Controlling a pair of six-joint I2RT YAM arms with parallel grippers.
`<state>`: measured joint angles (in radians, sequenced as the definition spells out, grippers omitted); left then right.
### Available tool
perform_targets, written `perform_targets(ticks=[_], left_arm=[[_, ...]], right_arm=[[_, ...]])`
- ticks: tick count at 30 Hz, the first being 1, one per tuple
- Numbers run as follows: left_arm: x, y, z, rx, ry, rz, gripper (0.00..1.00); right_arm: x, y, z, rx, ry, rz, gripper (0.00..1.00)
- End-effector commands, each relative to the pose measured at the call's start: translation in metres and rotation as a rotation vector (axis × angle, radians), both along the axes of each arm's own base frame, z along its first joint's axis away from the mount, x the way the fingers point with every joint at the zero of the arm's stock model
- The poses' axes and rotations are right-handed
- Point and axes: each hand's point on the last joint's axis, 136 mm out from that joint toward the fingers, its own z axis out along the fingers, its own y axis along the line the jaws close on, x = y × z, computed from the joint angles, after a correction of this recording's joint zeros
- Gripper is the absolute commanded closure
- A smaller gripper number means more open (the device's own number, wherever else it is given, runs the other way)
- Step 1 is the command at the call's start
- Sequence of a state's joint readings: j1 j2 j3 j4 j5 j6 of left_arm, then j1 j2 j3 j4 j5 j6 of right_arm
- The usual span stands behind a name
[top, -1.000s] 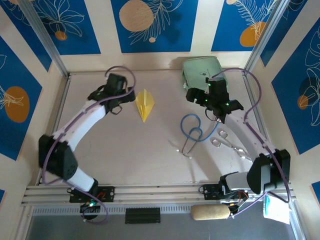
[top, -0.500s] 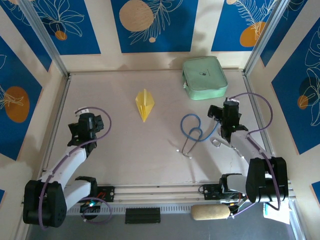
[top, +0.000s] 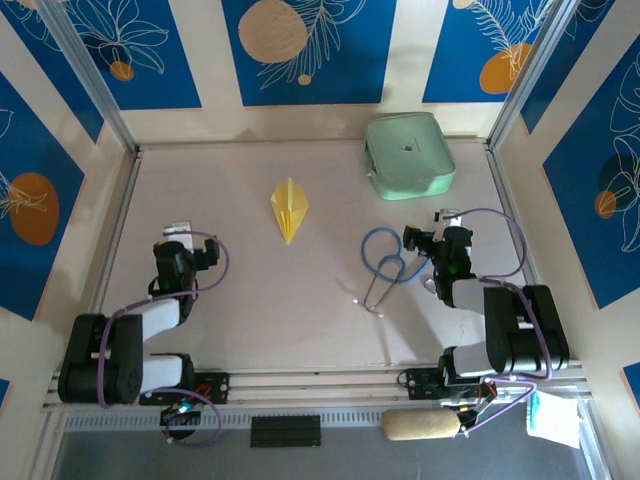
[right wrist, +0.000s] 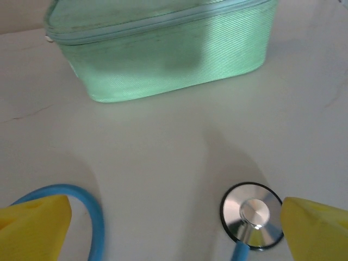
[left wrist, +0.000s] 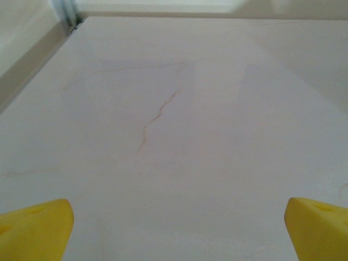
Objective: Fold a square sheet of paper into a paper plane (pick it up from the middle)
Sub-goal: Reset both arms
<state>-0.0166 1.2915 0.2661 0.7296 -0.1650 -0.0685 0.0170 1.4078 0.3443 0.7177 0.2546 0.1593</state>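
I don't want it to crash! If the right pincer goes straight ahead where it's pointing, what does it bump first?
The right pincer would probably meet the mint-green case, straight ahead across the table. The stethoscope's metal disc lies nearer, low on the right, so it might clip that first; depth is unclear.

In the top view the paper plane (top: 290, 208) lies on the table (top: 300, 330) just left of centre, its point toward the bottom of the frame. The case (top: 408, 156) sits at upper right, near the back edge. Below it, right of centre, lies the looped stethoscope (top: 385, 262), well apart from the plane. The left gripper (top: 188, 256) is at lower left. The right gripper (top: 425, 243) is just right of the loop.
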Motion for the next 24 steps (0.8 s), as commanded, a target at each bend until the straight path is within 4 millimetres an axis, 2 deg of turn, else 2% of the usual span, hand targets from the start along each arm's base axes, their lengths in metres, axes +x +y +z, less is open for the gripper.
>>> perform_targets(ticks=[1,7,13,16,24], left_arm=[[0.016,-0.012,0.029,-0.008,-0.150,-0.085,0.01],[0.033,-0.017,0.012,-0.011,-0.100,-0.118,0.01],[0.038,-0.022,0.006,-0.002,-0.065,-0.144,0.01],[0.043,-0.028,-0.004,0.009,-0.067,-0.169,0.01],[0.041,-0.024,-0.005,0.036,-0.062,-0.123,0.00]], right_arm=[[0.013,0.009,0.020,0.009,-0.122,0.074,0.01],[0.018,0.010,0.010,0.023,-0.090,0.087,0.01],[0.024,0.009,0.008,0.003,-0.061,0.066,0.01],[0.025,0.010,0.007,-0.003,-0.057,0.065,0.01],[0.025,0.010,0.007,-0.002,-0.056,0.066,0.01]])
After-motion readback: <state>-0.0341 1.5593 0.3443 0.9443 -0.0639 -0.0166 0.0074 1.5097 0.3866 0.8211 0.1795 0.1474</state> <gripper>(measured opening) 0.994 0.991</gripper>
